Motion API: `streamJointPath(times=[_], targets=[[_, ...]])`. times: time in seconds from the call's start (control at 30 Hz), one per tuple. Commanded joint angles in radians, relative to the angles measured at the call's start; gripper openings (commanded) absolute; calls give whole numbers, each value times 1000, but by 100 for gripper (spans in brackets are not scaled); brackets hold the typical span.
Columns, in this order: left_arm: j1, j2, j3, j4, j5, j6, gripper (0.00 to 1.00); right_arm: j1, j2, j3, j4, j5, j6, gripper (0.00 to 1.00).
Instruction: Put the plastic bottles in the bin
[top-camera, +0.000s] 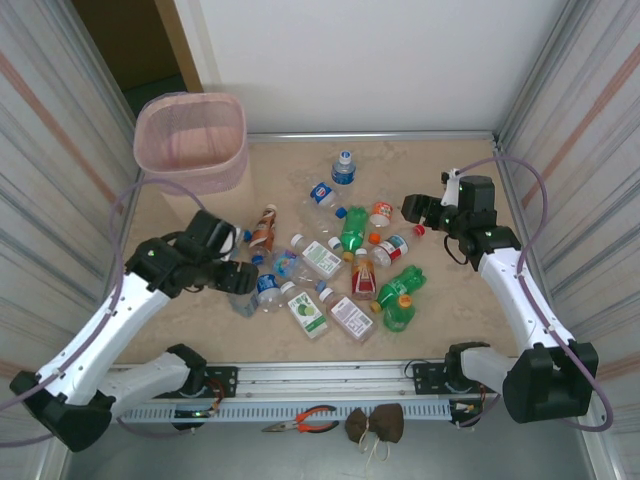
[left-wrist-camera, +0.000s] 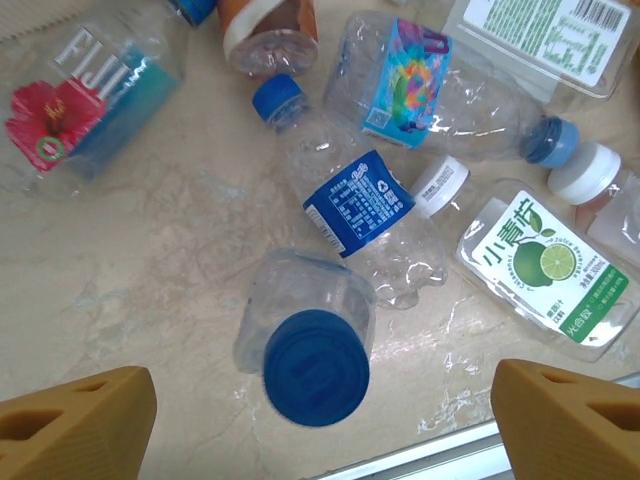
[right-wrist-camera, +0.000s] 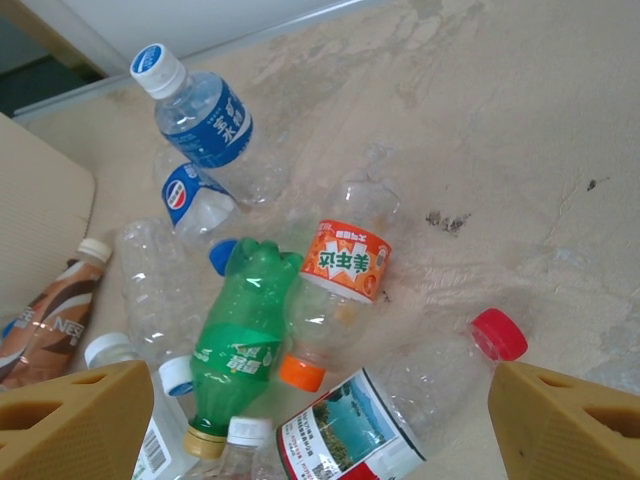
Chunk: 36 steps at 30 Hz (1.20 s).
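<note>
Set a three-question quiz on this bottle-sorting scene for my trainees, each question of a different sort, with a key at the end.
1. True or false: in the top view the bin stands upright at the far left.
2. In the right wrist view, the cap of the orange-labelled bottle is: A blue, B orange, C white.
3. Fill in: the left gripper and the right gripper both have their jaws ____.
Key: 1 true; 2 B; 3 open.
</note>
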<state>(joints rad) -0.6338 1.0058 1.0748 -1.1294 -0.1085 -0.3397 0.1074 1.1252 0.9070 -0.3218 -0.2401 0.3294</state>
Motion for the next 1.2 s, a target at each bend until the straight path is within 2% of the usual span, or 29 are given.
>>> streamJointPath(times=[0.0,0.2,0.37,0.53,0.73,0.97,1.17], targets=[[-54,22,-66,59,-111,-123,89,5,-17,33,-21,-23,-18,86],[-73,8,-181,129,-153,-160,90,6,-22,31,-31,-19,-22,86],[-74,8,-258,279,-32,-87,88,5,-10,32,-23,-27,-15,86],[-77,17,-305,307,-10,-94,84,4,3,35,-18,-39,-5,87],[-91,26,-316,303,-20,-130,76,6,8,35,-20,-39,-4,87],[-131,85,-277,215,-121,-221,67,5,10,35,-20,-40,-2,87],[-133,104,-261,193,-140,-229,60,5,8,39,-22,-40,-3,87]])
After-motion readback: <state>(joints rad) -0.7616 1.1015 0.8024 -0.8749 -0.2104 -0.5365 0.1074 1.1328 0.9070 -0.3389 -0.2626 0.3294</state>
